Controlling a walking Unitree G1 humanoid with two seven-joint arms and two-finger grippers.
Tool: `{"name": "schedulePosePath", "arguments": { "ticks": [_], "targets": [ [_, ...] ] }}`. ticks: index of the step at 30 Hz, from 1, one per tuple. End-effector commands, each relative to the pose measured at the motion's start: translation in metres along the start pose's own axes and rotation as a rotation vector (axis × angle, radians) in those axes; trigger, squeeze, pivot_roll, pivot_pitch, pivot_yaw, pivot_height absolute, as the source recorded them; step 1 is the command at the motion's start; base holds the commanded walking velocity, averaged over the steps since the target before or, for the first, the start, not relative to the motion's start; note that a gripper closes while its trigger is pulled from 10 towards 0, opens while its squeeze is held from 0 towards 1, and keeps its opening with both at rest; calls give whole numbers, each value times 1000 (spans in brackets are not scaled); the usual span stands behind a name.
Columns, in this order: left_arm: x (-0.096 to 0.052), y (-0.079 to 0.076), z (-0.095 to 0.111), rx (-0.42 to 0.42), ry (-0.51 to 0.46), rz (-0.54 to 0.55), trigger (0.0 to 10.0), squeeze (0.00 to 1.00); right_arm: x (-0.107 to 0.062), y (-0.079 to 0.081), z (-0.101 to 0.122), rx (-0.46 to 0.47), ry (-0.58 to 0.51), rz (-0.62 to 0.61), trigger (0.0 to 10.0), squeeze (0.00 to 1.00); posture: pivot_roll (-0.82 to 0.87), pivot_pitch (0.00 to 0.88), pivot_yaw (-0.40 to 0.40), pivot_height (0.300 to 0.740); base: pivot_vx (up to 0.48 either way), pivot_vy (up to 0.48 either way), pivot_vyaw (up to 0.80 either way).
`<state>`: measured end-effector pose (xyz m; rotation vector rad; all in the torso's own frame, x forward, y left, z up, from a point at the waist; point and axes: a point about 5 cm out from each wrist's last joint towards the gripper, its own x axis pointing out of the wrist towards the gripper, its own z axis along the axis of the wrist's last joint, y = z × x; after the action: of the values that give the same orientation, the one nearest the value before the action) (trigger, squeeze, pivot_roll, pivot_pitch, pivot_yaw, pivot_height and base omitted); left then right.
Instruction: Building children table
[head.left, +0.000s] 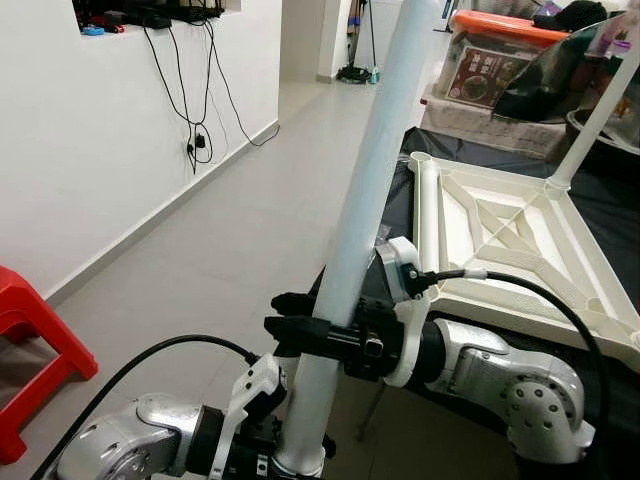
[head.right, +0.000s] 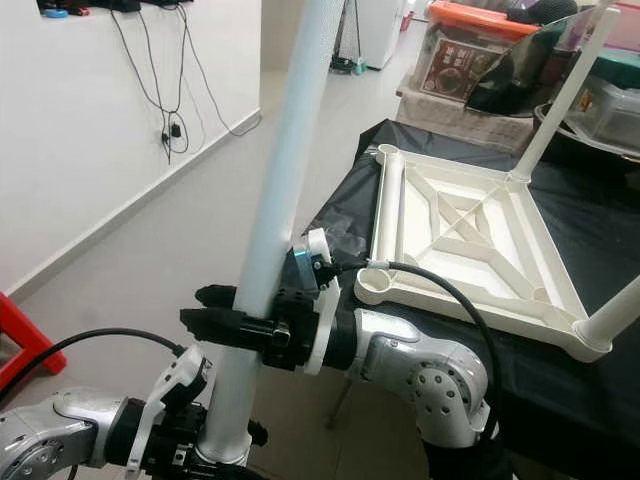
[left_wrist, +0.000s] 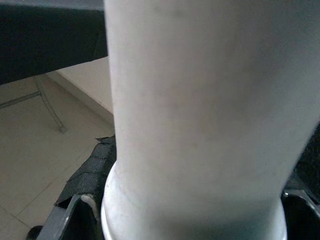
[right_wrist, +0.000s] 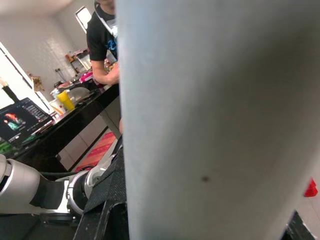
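A long white table leg stands nearly upright in front of me, leaning a little to the right at its top. My right gripper is shut around the leg's lower part, and my left gripper is shut on its bottom end. The leg's white surface looms close in both wrist views. The white children's table top lies upside down on a black-covered surface to the right, with one leg standing in its far corner and another leg at its near right corner.
A red plastic stool stands on the tiled floor at the left. Cables hang down the white wall. Storage boxes sit behind the table top. A person in a black shirt stands at a counter in the right wrist view.
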<state>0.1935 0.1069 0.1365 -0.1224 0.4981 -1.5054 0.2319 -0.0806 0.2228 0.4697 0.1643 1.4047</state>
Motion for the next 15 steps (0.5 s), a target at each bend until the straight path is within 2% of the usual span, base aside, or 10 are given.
{"name": "schedulePosePath", "arguments": {
  "ticks": [1,9,10,11,15],
  "targets": [
    [1,-3,-3,-37,6,-14,10000,0,2,7,1,-28,11,20,0,0,105,72,-91,740,0,0,0],
    [2,1,-7,-35,40,61,10000,0,0,4,2,-29,-1,1,0,0,109,69,-90,740,0,0,0],
    [3,3,-6,-29,13,95,10000,1000,-1,4,3,-33,-7,-4,0,0,111,60,-94,740,0,0,0],
    [3,3,-6,-29,13,95,10000,1000,-1,4,3,-33,-7,-4,0,0,111,60,-94,740,0,0,0],
    [2,11,-8,-27,-44,207,10000,1000,-12,-3,13,-64,-23,-51,0,0,111,41,-91,740,0,0,0]
  ]
}}
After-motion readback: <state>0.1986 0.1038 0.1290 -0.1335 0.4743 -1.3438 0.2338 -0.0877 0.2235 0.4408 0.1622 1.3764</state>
